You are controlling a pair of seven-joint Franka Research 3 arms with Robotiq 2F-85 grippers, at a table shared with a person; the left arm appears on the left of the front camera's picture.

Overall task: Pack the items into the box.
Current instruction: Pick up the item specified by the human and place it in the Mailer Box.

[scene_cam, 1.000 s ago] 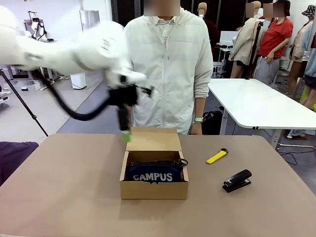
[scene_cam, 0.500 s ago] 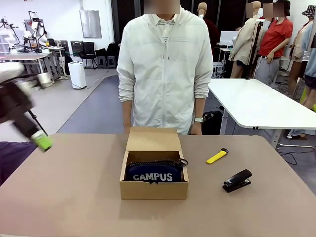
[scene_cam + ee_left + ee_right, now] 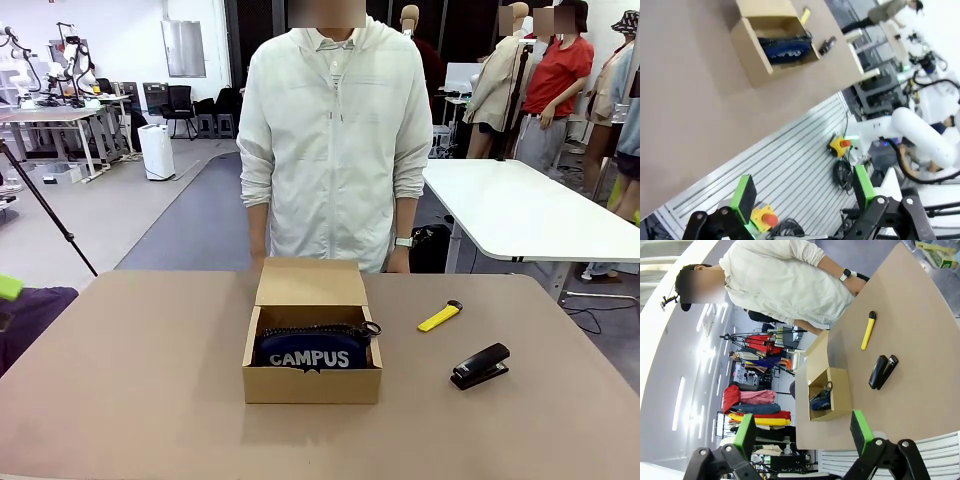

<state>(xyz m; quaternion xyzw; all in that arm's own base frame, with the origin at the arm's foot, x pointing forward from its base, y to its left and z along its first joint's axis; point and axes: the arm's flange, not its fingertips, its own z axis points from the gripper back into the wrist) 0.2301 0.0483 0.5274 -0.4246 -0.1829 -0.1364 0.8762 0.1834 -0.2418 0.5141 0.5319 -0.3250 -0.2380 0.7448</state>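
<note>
We count one box [image 3: 312, 383], one pouch [image 3: 310, 352], one yellow tool [image 3: 438, 318] and one stapler [image 3: 480, 366] on the table [image 3: 150, 380]. The navy pouch, with "CAMPUS" in white, lies inside the open brown box, whose flap stands up at the far side. The slim yellow tool, black at its far end, lies right of the box and apart from it. Our left gripper [image 3: 804, 192] and right gripper [image 3: 803, 432] each have their fingers spread wide, holding nothing.

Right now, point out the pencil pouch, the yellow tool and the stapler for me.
pencil pouch [image 3: 310, 357]: front view, on the white CAMPUS lettering.
yellow tool [image 3: 438, 319]: front view, middle of its yellow shaft.
stapler [image 3: 480, 365]: front view, on its black top arm.
</note>
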